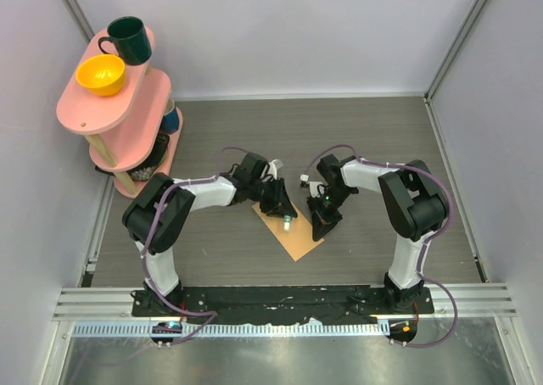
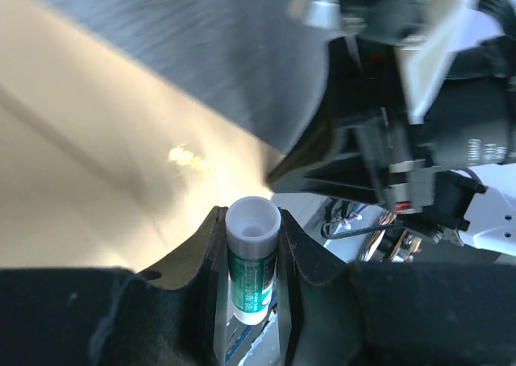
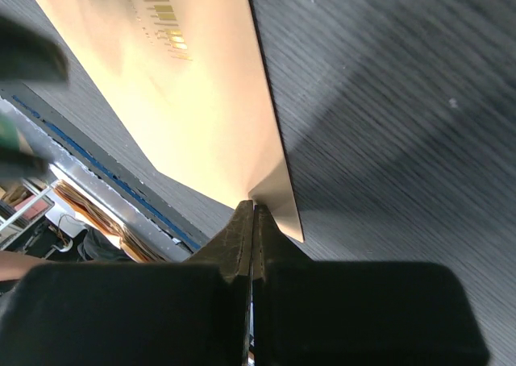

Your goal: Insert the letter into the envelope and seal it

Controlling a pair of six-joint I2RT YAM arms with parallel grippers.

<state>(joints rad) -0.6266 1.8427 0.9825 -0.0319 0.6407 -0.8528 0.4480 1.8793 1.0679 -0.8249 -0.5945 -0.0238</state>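
Middle of the table: the envelope [image 1: 294, 235] lies flat on the grey wood-grain table [image 1: 382, 131], turned at a slant, with both arms meeting over it.
Left gripper [image 2: 253, 230]: clamped around a glue stick [image 2: 251, 261], one finger on each side of the tube.
Glue stick: white tube with a green label, its round white end pointing past the fingertips toward the envelope; whether it touches the paper cannot be told.
Right gripper [image 3: 252, 210]: fingers pressed together with only a thin seam between them, the tips meeting the envelope's edge close to a corner; whether paper is pinched in the seam cannot be told.
Envelope surface: plain tan, with a small block of printed marks [image 3: 165, 11] around the middle.
Grippers to each other: close, just beside one another over the same envelope.
Far left corner: a pink shelf [image 1: 114, 105] holds a dark green mug [image 1: 127, 39] and a yellow bowl [image 1: 101, 74].
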